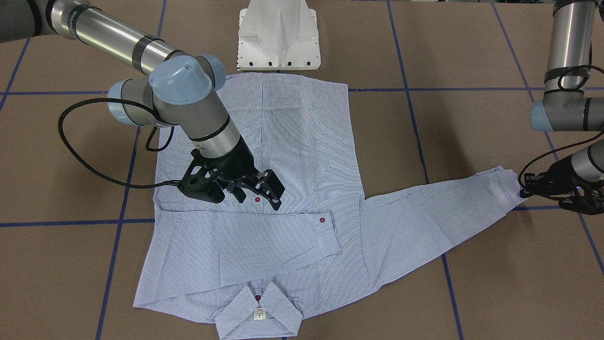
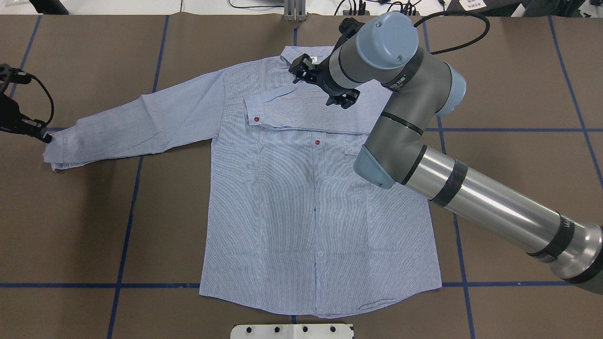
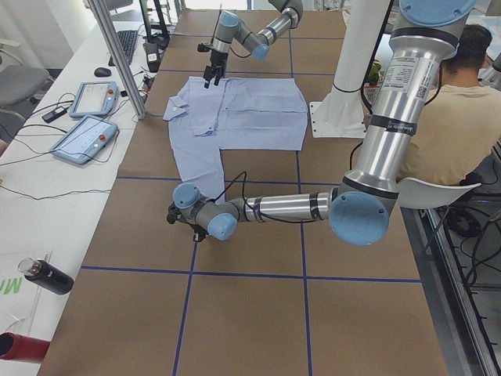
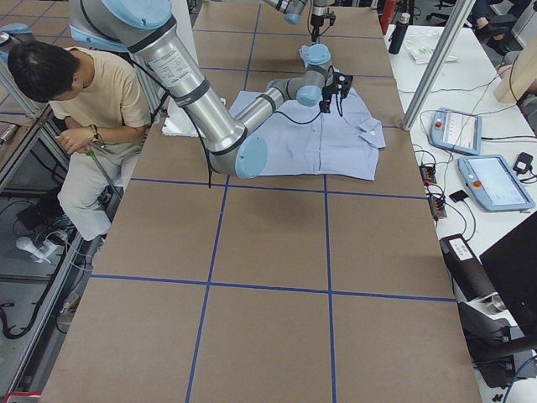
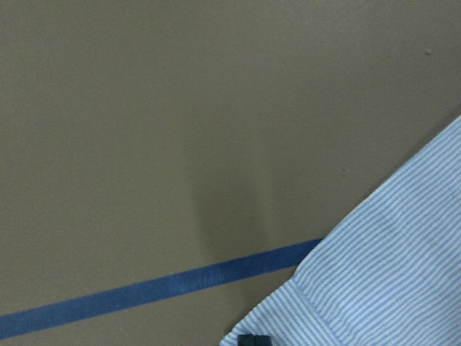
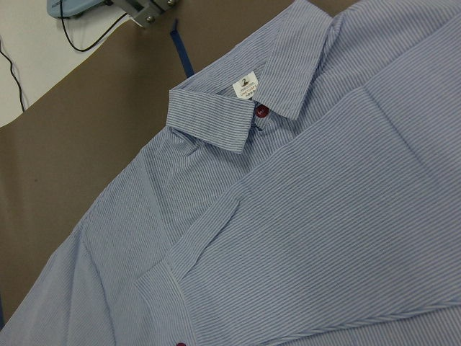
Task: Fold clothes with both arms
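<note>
Your light blue-and-white striped button-up shirt [image 1: 306, 151] lies on the brown table [image 1: 495, 293], one sleeve folded across its chest. The black right gripper [image 1: 258, 200] hangs over it, fingers spread. The black left gripper [image 1: 524, 191] pinches the other cuff.

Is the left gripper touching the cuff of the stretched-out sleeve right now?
Touching. The left wrist view shows a black fingertip on the edge of the cuff; overhead, the left gripper meets its corner.
</note>
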### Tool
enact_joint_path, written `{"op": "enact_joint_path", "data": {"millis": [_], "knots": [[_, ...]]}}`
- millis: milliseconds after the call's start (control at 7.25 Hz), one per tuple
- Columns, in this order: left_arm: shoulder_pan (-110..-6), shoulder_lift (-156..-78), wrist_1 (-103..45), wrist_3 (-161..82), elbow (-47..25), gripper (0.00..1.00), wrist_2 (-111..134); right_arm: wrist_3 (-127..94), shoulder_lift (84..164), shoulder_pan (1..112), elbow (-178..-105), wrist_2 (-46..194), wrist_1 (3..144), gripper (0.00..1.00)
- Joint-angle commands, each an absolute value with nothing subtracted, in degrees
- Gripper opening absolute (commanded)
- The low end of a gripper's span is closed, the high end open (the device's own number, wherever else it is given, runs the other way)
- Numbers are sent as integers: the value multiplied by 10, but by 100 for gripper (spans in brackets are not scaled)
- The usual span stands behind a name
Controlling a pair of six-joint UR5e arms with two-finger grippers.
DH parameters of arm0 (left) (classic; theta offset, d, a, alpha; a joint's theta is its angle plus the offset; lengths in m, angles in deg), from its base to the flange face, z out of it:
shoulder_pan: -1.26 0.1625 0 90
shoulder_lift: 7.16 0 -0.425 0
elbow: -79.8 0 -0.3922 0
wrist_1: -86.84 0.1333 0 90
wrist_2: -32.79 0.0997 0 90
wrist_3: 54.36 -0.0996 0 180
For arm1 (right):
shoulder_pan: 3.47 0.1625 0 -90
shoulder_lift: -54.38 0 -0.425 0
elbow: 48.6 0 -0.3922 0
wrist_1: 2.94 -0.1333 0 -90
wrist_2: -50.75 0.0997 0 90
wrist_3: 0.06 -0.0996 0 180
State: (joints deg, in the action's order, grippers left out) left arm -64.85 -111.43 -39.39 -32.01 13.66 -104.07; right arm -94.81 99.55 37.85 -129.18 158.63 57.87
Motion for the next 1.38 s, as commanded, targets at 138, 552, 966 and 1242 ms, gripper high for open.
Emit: {"op": "enact_joint_path", "data": {"millis": [138, 552, 966, 1242], "knots": [[-650, -1117, -284, -319, 27, 0, -1044, -942, 1048, 394, -1351, 1604, 581, 99], [-649, -1210, -77, -196, -113, 0, -1045, -898, 1128, 479, -1393, 1730, 579, 100], [-578, -1326, -69, 64, -122, 0, -1080, -835, 1161, 502, -1390, 1737, 580, 100], [-539, -1400, -80, 179, -94, 0, -1079, -773, 1193, 527, -1389, 1745, 581, 100]]}}
